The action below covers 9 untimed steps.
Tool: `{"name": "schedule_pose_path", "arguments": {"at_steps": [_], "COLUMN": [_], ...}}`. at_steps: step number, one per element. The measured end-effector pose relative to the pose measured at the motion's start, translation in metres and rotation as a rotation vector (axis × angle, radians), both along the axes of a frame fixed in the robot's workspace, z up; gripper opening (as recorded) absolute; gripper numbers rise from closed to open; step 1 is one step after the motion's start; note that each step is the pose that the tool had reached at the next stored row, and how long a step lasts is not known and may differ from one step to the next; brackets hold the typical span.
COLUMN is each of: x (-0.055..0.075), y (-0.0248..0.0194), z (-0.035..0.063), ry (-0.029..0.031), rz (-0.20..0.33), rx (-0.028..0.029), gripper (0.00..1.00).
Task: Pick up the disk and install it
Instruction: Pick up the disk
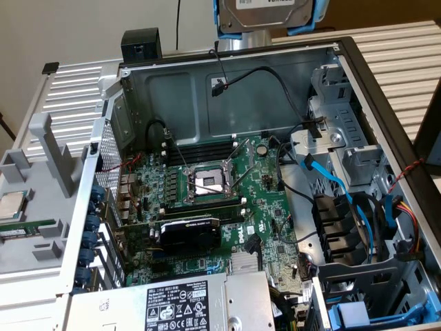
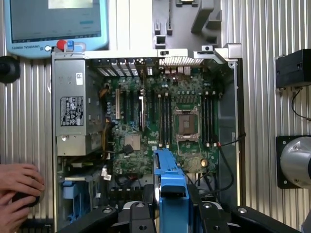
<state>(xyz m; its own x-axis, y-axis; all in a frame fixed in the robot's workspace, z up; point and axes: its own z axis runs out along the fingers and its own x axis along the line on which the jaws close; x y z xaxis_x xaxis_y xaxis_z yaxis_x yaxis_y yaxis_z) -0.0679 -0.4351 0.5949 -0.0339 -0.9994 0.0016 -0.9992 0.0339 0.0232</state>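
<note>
Wrist view, fingers (image 2: 147, 199) seemingly clamping disk (image 2: 170, 174) (blue carrier), above open case (image 2: 146, 54) holding motherboard (image 2: 160, 111)

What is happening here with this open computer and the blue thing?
A robot arm's gripper holds the disk, a silver hard drive in a blue carrier, in the air above the open computer case. It is not yet installed. The motherboard lies exposed. A person's hands rest beside the case.
</note>
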Motion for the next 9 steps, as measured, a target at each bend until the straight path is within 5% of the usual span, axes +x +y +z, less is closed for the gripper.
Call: {"name": "schedule_pose_path", "arguments": {"at_steps": [5,9], "x": [0.0108,0.0116], "y": [-0.001,-0.0086], "z": [-0.0001,0.0], "ry": [0.0011,0.0013], "rz": [0.0,-0.004], "rx": [0.0002,0.0], "gripper": [0.36,0.36]}}
